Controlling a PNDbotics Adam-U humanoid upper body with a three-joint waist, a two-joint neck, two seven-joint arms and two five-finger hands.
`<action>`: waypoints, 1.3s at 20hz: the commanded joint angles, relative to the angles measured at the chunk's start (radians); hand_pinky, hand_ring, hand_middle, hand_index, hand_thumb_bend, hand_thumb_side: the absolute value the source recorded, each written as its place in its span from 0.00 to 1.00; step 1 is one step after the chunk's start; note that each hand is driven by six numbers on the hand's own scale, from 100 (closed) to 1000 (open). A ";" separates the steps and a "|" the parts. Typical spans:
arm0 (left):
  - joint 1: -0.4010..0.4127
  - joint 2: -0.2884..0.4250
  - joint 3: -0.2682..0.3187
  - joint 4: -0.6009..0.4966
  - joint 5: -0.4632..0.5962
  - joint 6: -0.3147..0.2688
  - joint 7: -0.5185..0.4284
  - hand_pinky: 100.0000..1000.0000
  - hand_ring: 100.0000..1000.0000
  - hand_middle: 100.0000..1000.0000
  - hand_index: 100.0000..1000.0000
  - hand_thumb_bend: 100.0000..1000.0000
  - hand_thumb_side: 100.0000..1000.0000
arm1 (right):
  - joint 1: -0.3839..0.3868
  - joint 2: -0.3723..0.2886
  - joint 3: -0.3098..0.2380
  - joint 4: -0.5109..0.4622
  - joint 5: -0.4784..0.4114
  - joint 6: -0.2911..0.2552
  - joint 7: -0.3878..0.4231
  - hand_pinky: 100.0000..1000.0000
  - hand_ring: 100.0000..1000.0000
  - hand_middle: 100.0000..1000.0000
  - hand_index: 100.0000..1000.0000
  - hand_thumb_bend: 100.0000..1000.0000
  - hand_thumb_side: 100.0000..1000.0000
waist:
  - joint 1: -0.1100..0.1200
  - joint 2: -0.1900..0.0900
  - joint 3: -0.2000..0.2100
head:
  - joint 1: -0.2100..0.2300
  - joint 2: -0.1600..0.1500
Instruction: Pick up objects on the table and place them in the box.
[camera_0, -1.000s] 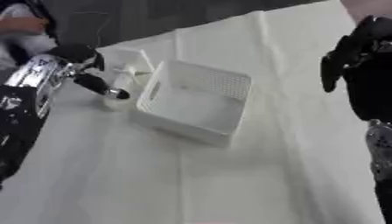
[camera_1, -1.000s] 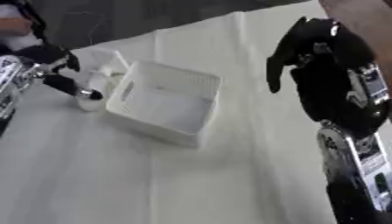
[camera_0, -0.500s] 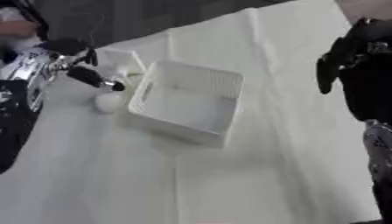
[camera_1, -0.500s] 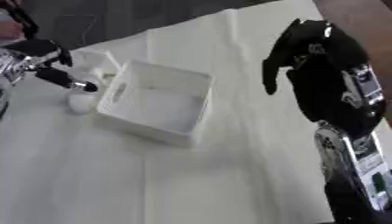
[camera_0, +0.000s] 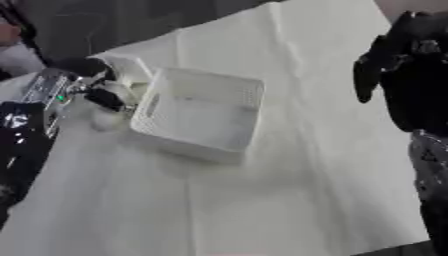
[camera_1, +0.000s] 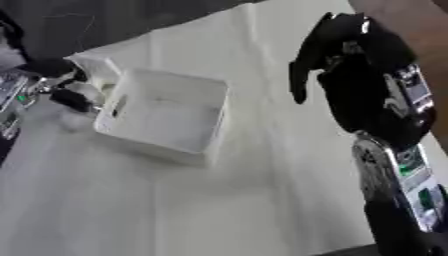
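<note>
From my seat I see the white box (camera_0: 203, 114) sitting askew on the white-covered table (camera_0: 289, 165), its open top toward me and its inside showing only pale walls and floor. My left hand (camera_0: 98, 85) is at the box's left side, dark fingers (camera_0: 105, 99) bent around something small and pale just outside the box wall — whether they actually pinch it or only hover against it I cannot tell, since the spot is blurred. Just below that hand a pale, roundish object (camera_0: 105, 120) lies on the cloth, close to the box's near-left corner but outside it. Behind the hand, at the far-left corner of the box, stands a second white container (camera_0: 131, 70), touching or nearly touching the box; I cannot say which. My right hand (camera_1: 337, 55) hangs in the air well apart from the box, off to its right, fingers drooping downward in a relaxed curve and holding nothing — the cloth shows plainly below the fingertips (camera_1: 297, 95). The right forearm (camera_1: 394, 175) runs down the right edge of the right eye view, black casing with silver joints.
</note>
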 joint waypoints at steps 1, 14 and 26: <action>-0.002 0.016 0.006 -0.001 -0.036 0.003 0.018 0.25 0.39 0.57 0.61 0.72 0.66 | -0.013 -0.003 -0.001 -0.010 -0.001 0.001 0.005 0.16 0.35 0.45 0.69 0.00 0.80 | -0.005 -0.011 0.002 | 0.006 0.000; 0.017 0.004 -0.002 -0.023 -0.162 0.008 0.265 0.00 0.13 0.17 0.22 0.01 0.00 | -0.004 -0.010 -0.003 -0.010 0.007 0.001 0.011 0.16 0.35 0.45 0.69 0.00 0.80 | -0.006 -0.006 0.018 | 0.022 0.000; 0.026 0.044 0.014 -0.002 -0.016 0.010 0.268 0.00 0.00 0.04 0.11 0.02 0.00 | 0.012 -0.031 -0.003 -0.010 0.022 0.002 0.017 0.16 0.35 0.45 0.69 0.00 0.80 | 0.009 -0.007 0.041 | 0.007 0.000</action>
